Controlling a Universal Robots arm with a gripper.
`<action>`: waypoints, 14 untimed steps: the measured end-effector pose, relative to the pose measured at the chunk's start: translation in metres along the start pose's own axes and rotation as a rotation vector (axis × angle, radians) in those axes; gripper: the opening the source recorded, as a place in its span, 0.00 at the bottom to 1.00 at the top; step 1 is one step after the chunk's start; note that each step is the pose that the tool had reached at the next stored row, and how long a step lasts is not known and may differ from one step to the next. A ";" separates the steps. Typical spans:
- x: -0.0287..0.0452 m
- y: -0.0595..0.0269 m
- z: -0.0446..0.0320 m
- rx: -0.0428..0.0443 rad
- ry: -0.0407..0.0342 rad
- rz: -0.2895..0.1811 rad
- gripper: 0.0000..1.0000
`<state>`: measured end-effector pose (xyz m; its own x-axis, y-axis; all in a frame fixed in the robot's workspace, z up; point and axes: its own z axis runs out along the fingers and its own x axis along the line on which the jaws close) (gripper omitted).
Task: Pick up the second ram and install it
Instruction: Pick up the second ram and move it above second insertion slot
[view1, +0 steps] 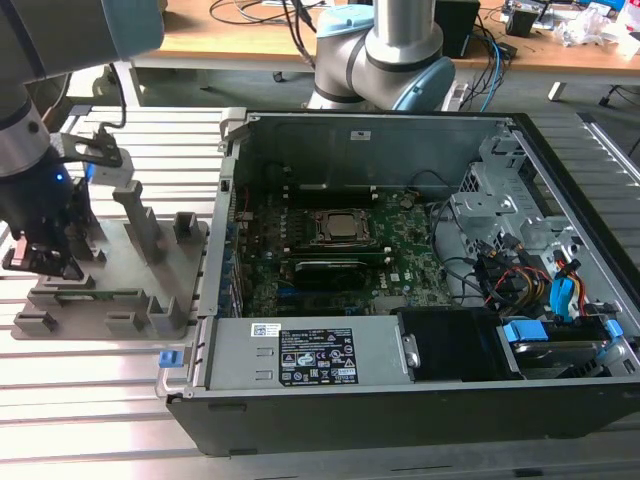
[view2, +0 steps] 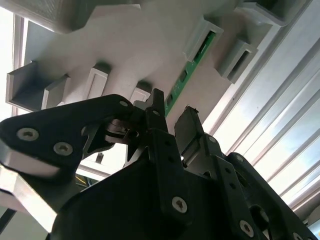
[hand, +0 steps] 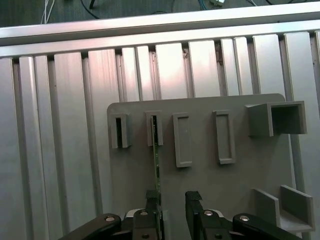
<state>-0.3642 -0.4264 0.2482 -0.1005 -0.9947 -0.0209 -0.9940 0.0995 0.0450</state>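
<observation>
Fingers (hand: 193, 198) apart above grey fixture plate (hand: 240, 180), neither yet touching slotted second ram (view2: 188, 74)

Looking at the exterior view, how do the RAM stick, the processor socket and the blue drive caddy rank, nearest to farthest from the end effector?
1. The RAM stick, in the grey fixture right by the end effector.
2. The processor socket, inside the computer case.
3. The blue drive caddy, at the case's far end, the exterior view's right.

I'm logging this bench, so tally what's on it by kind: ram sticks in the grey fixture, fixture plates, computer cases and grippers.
ram stick: 1
grey fixture plate: 1
computer case, open: 1
gripper: 1
Total: 4
</observation>
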 end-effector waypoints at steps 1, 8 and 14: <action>0.0001 -0.0001 0.0012 0.0000 0.0000 0.000 0.36; 0.0010 -0.0006 0.0120 0.0000 0.0000 0.000 0.36; 0.0041 -0.0016 0.0269 -0.0014 0.0031 -0.071 0.36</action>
<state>-0.3642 -0.4300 0.2211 -0.0295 -0.9993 -0.0210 -0.9986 0.0286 0.0449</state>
